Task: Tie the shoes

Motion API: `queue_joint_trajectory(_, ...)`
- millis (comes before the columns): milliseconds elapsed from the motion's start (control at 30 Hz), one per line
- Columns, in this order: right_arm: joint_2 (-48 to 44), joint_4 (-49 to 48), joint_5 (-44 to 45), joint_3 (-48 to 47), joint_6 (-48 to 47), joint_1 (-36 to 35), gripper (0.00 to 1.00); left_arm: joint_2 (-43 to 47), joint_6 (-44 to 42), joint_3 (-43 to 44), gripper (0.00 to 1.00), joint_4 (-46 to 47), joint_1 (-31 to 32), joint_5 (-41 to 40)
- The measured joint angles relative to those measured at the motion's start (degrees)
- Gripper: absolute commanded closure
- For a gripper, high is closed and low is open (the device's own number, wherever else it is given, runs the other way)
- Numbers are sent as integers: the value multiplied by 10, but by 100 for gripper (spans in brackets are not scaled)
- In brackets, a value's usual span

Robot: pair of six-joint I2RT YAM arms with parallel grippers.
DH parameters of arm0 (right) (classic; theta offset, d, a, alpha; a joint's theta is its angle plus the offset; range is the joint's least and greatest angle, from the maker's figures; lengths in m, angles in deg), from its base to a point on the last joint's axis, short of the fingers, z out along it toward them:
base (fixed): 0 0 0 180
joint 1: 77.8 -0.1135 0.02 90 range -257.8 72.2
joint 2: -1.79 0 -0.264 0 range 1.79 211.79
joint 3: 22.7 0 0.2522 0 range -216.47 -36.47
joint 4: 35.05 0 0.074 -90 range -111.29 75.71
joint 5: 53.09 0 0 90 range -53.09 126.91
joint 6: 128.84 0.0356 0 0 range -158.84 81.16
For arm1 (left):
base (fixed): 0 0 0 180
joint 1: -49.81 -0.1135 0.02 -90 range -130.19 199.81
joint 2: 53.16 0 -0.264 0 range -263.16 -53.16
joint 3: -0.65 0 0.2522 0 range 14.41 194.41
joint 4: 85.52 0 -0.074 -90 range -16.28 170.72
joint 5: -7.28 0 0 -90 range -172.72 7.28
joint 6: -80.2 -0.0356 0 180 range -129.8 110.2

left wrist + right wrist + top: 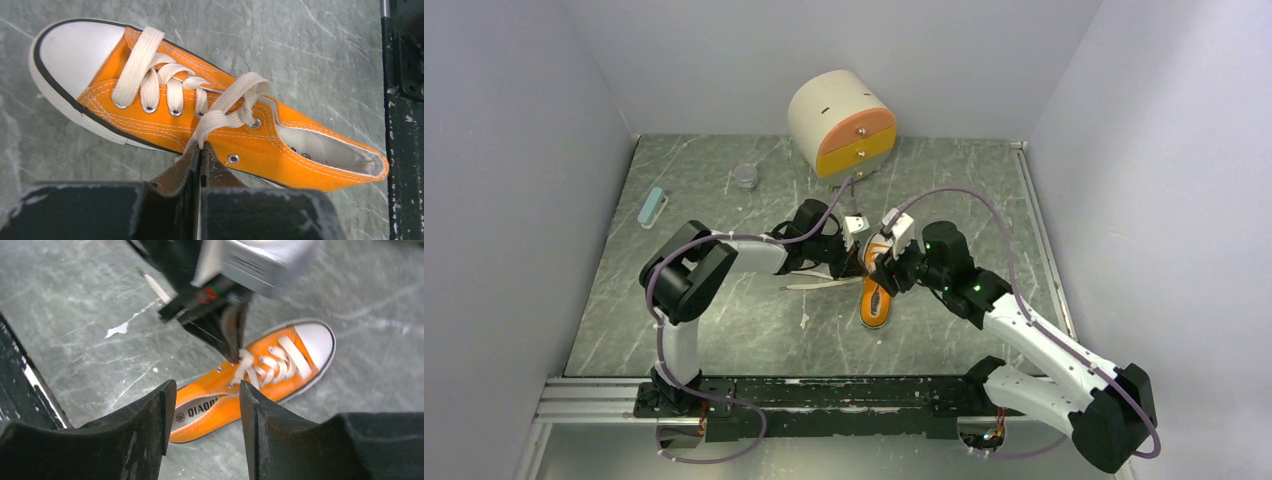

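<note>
An orange sneaker (875,298) with a white toe cap lies on the marbled table between both arms. In the left wrist view the sneaker (150,120) fills the frame, and my left gripper (201,148) is shut on a white lace (220,118) that comes off the upper eyelets. A loose lace end (812,286) trails left across the table. My right gripper (206,390) hangs open above the heel opening of the sneaker (275,382), with nothing between its fingers. That view also shows the left gripper (234,351) pinching the lace (245,360).
A round white drawer unit with orange fronts (842,125) stands at the back. A small grey cylinder (746,177) and a light blue block (653,207) lie at the back left. A metal rail (594,398) runs along the near edge. Grey walls enclose the table.
</note>
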Motion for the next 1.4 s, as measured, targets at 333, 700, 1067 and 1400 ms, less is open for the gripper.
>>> queue_joint_trajectory(333, 62, -22, -10, -21, -275, -135, 49, -50, 28, 78, 95, -70, -5, 37)
queue_joint_trajectory(700, 283, -129, 126, -64, -310, -248, 65, -89, 29, 151, 95, -134, -22, 59)
queue_joint_trajectory(1067, 462, -272, 289, -105, -288, -250, 72, -97, 20, 171, 95, -169, -28, 72)
queue_joint_trajectory(1400, 513, -316, 309, -119, -328, -226, 83, -99, 19, 172, 95, -171, -36, 78)
